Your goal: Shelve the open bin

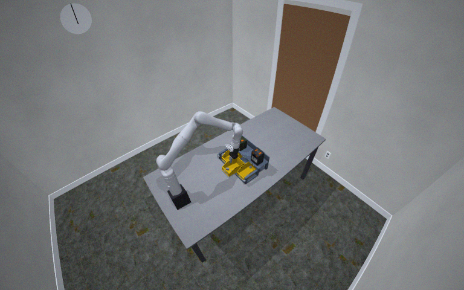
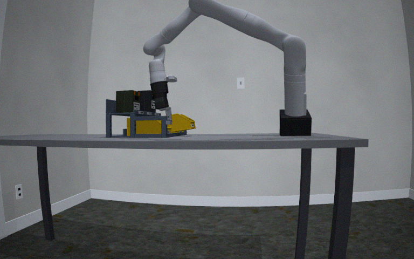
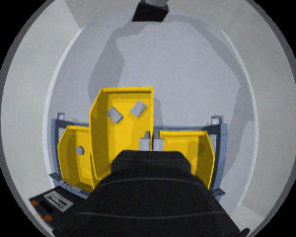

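The open yellow bin (image 1: 231,167) (image 2: 181,122) (image 3: 120,133) is tilted, with its open front raised and pointing out toward the arm's base. Its rear end lies in the gap of the grey shelf (image 1: 264,162) (image 2: 108,119), and its front part sticks out past the front posts. Two grey parts (image 3: 114,115) lie inside it. A yellow bin stands in the shelf on either side of it: one on the left (image 3: 75,158) and one on the right (image 1: 248,173) (image 3: 185,148). My gripper (image 1: 233,157) (image 2: 168,117) (image 3: 151,137) is shut on the bin's side wall, just in front of the low upper board.
Two dark boxes (image 1: 256,156) (image 2: 128,100) stand on the shelf's upper board, close behind my wrist. The shelf stands on a grey table (image 1: 205,211) (image 2: 235,140). The arm's black base (image 1: 179,199) (image 2: 295,127) (image 3: 151,11) is at the other end of the table.
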